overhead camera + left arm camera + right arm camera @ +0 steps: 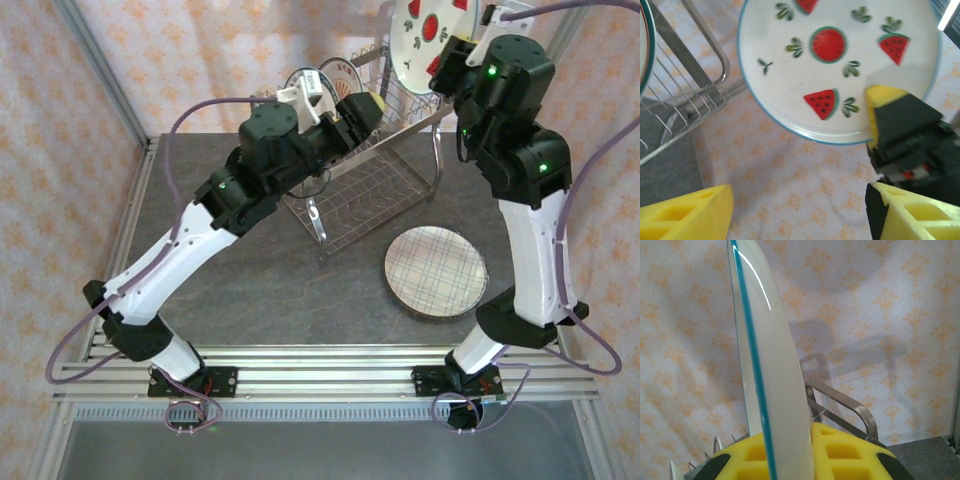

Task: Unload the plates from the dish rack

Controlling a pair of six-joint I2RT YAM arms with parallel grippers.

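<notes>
- Top view: the dish rack [372, 175] stands toward the back of the grey bench [250, 290], between the two arms.
- The right pincer [443, 62] is raised above the rack's right end and clamps the rim of a white watermelon plate [428, 28], which is upright in the air, clear of the tines.
- A plaid plate [437, 270] lies flat on the bench in front of the rack, just beside the right arm and apart from the rack.
- The left pincer [365, 104] hovers over the rack's upper tier. Another plate with a dark rim [340, 72] stands on edge in the rack just behind it.
- Left wrist view: the left pincer [800, 212] is spread wide, its yellow fingers [690, 215] at the lower corners with nothing between them.
- The watermelon plate [840, 65] faces this camera with its printed side, and the right pincer [882, 107] bites its lower right edge.
- The rack's wire end and looped handle [702, 90] sit at the left, with the edge of the rimmed plate [644, 45] at the far left.
- Right wrist view: the right pincer [790, 462] is narrow, closed on the watermelon plate [772, 390], which rises edge-on between the yellow fingers [840, 455].
- The rack's handle [850, 407] and tine tips show below and behind it.
</notes>
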